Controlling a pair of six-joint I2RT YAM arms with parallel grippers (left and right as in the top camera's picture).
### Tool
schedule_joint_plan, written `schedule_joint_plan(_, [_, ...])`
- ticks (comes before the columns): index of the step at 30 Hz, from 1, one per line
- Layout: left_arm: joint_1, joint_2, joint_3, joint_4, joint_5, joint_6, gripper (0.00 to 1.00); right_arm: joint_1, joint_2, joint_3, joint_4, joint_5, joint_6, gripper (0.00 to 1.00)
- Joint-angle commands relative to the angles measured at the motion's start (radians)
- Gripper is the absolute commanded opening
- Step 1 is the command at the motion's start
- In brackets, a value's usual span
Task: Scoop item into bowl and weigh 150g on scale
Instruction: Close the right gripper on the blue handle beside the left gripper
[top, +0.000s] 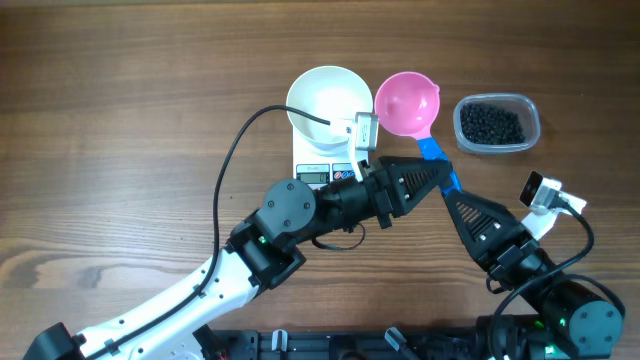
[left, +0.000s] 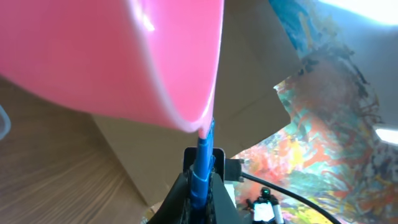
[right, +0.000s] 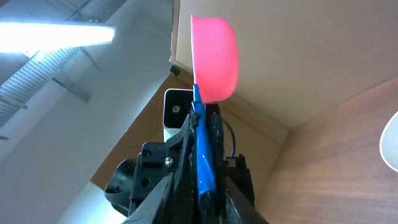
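Your black beans (top: 490, 122) sat in the clear tub (top: 531, 108), and the white bowl (top: 325, 95) stood on the scale (top: 325, 173). The pink scoop (top: 407, 103) hung between bowl and tub (mouth up), its handle running back toward the arms. Your left gripper (left: 200, 186) clamped that handle. The right gripper (right: 202, 177) gripped it too.

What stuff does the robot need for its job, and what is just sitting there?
Needed for the job:
pink scoop
black beans in the clear container
white bowl
scale under the bowl

Just there:
wooden table
black cable running along the left arm
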Motion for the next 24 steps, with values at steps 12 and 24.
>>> schedule_joint_plan(12, [-0.004,0.004,0.007,-0.005,0.051,-0.028,0.04,-0.002,0.002,0.008,0.009,0.016,-0.003,0.21])
schedule_joint_plan(24, [-0.03,0.004,0.007,-0.031,0.047,-0.02,0.07,-0.002,0.002,0.008,0.01,0.041,-0.003,0.04])
